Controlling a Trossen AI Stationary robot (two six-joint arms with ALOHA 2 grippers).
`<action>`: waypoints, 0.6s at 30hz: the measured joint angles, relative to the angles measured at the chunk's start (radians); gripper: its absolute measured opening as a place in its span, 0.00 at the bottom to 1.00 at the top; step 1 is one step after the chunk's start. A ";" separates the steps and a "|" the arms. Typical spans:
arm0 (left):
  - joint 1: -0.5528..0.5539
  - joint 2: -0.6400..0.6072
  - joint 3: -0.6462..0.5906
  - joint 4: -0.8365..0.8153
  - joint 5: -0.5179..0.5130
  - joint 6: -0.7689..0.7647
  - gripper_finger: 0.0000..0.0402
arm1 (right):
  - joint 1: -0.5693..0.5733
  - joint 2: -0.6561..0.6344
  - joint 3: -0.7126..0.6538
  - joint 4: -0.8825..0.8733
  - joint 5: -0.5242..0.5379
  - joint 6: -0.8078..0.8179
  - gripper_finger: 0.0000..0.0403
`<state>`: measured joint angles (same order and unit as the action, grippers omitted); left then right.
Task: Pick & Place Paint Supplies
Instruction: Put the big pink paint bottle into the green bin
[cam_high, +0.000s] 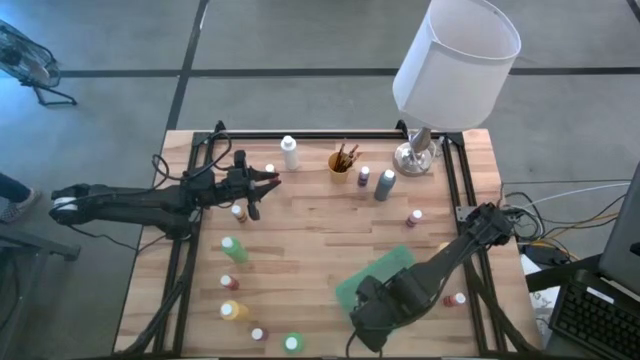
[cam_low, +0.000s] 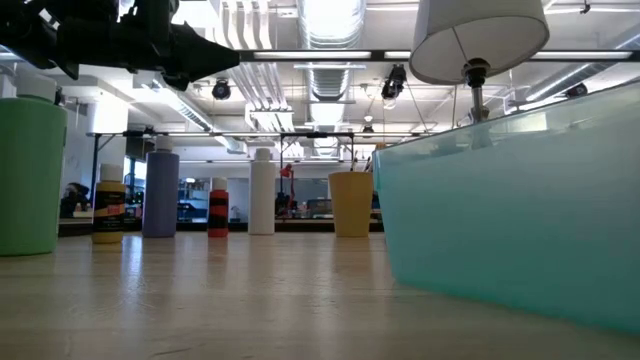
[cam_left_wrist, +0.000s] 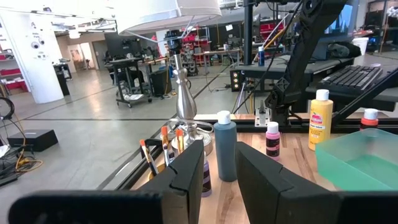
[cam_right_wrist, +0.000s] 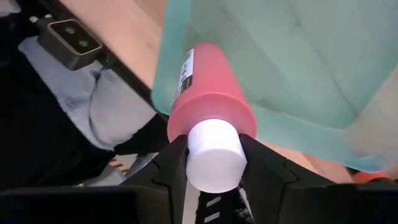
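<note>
My right gripper (cam_right_wrist: 214, 163) is shut on a pink paint bottle (cam_right_wrist: 208, 87) with a white cap, and points steeply down over the near left corner of the teal bin (cam_high: 380, 268). In the high view the arm (cam_high: 385, 305) hides the bottle. My left gripper (cam_high: 270, 180) hovers level above the table's far left part, open and empty. Other paint bottles stand upright on the wood: white (cam_high: 290, 152), grey-blue (cam_high: 385, 185), green (cam_high: 232, 250), yellow (cam_high: 232, 310). A yellow cup (cam_high: 342, 160) holds brushes. My right gripper pinches the bottle's white cap (cam_right_wrist: 214, 134) between its two fingers (cam_right_wrist: 264, 168), one on each side. The fingers come from above, slanting steeply down. The bottle hangs below them, base down, clear of the table and over the bin's rim (cam_right_wrist: 163, 93).
A lamp with a white shade (cam_high: 455, 60) and silver base (cam_high: 415, 155) stands at the far right. Small bottles lie scattered along the left side and near edge (cam_high: 258, 334), and at the right (cam_high: 458, 298). Bare wood lies in the table's middle.
</note>
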<state>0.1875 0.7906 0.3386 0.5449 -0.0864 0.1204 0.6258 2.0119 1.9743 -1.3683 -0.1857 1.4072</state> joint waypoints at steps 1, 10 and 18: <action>0.000 0.000 0.000 0.000 0.000 0.000 0.24 | 0.000 0.000 0.000 0.001 -0.002 0.003 0.29; -0.001 0.000 0.000 0.000 0.000 0.000 0.24 | 0.003 0.000 -0.002 0.027 0.001 0.029 0.28; -0.001 0.000 0.000 0.000 0.000 0.000 0.24 | 0.011 0.000 -0.024 0.047 0.012 0.053 0.29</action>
<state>0.1867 0.7910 0.3386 0.5453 -0.0864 0.1203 0.6367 2.0117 1.9508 -1.3208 -0.1741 1.4598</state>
